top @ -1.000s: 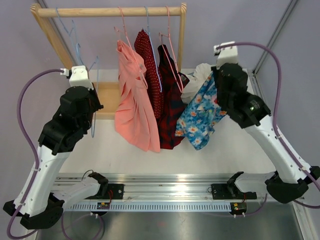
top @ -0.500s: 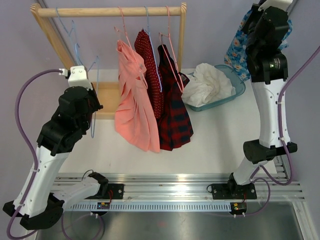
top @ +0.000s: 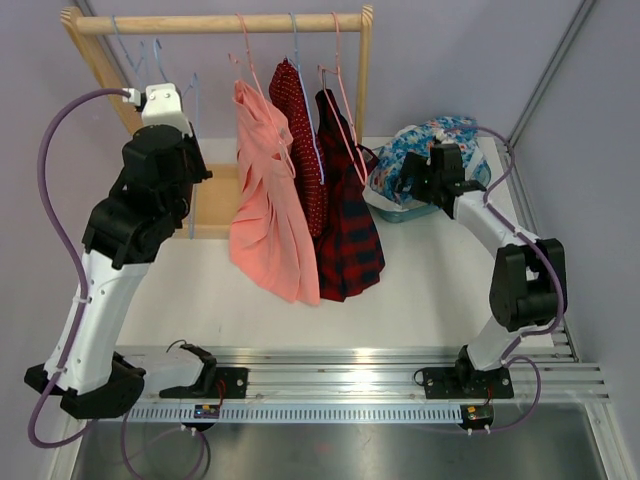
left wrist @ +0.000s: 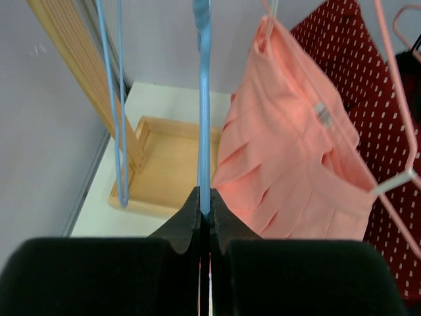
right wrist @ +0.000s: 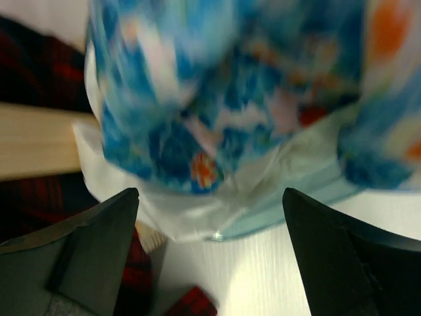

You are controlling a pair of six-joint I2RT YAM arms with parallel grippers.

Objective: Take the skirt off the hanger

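The blue floral skirt (top: 432, 138) lies heaped in the teal basket (top: 402, 212) on top of a white cloth (right wrist: 191, 210). In the right wrist view the floral skirt (right wrist: 230, 85) is blurred and fills the top of the picture. My right gripper (top: 418, 182) hangs open just in front of the basket, and nothing is between its fingers (right wrist: 99, 243). My left gripper (left wrist: 204, 201) is shut on the lower wire of a bare blue hanger (left wrist: 203, 99). It holds that hanger (top: 190, 130) up near the left end of the rail.
A wooden rack with a top rail (top: 220, 22) and a tray base (top: 215, 195) stands at the back. A pink skirt (top: 265, 210), a red dotted garment (top: 300, 130) and a dark plaid garment (top: 345, 220) hang from it on hangers. Another blue hanger (left wrist: 118, 131) hangs at the left.
The right arm swung down from high at the back right to the basket and opened; the floral skirt now lies in the basket. The left arm rose with the blue hanger.
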